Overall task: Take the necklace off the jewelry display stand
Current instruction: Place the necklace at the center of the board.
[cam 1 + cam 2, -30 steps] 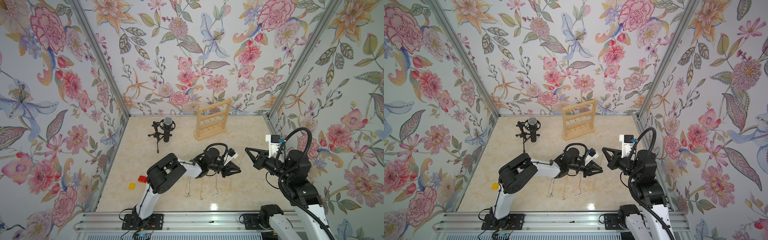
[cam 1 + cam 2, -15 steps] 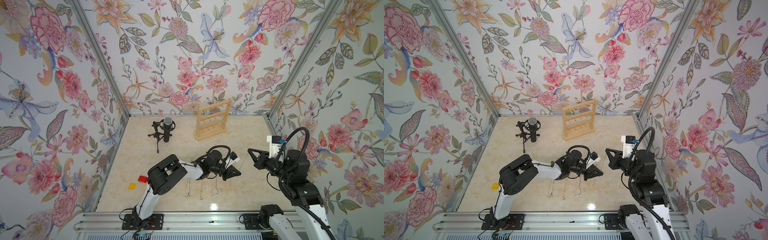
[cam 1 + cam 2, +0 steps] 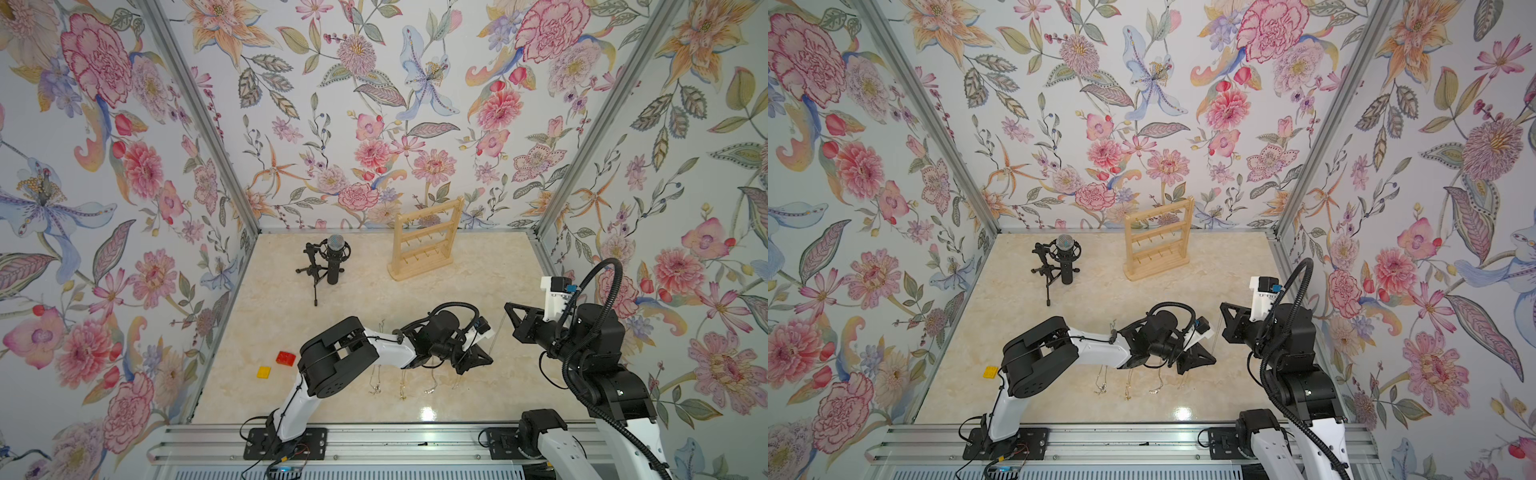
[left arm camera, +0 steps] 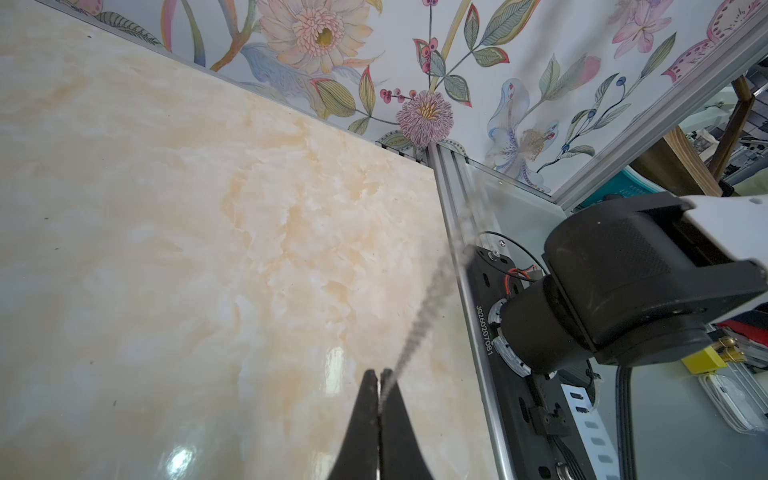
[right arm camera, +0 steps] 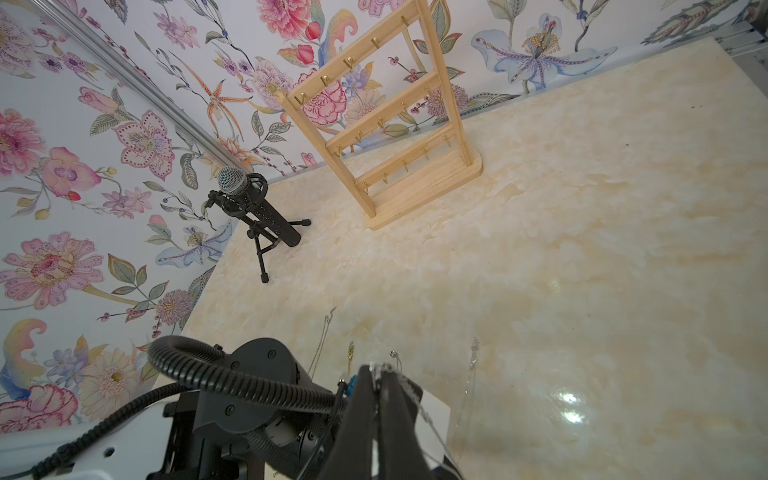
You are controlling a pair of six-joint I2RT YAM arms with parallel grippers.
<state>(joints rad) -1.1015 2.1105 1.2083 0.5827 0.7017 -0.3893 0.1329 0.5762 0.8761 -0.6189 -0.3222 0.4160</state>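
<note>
Links of the necklace (image 3: 498,333) are seen drawn into a taut line between the two tools, above the counter (image 3: 457,266) near its right edge and well apart from the jewelry display stand (image 3: 420,268). The stand is left upright at the far edge, with bare hooks.

The left arm is mounted on the front rail. Its upper link is raised and its forearm is stretched low across the counter toward the right edge, with the wrist turned so that the left tool (image 3: 489,360) is aimed at the front right corner. In the left wrist view the left tool (image 4: 380,376) is shown closed, with the blurred necklace (image 4: 434,286) pinched at the very tips and running away from them.

The right arm is raised from its base at the front right corner and folded at the elbow. Its right tool (image 3: 508,308) is pointed toward the left edge and is held farther from the front edge than the left one. In the right wrist view the right tool (image 5: 376,370) is seen clamped together on the fine chain at its tips.

Several other chains (image 3: 402,386) are laid in a row near the front edge, partly under the left forearm. A microphone (image 3: 334,257) on a tripod is placed beside the stand.
</note>
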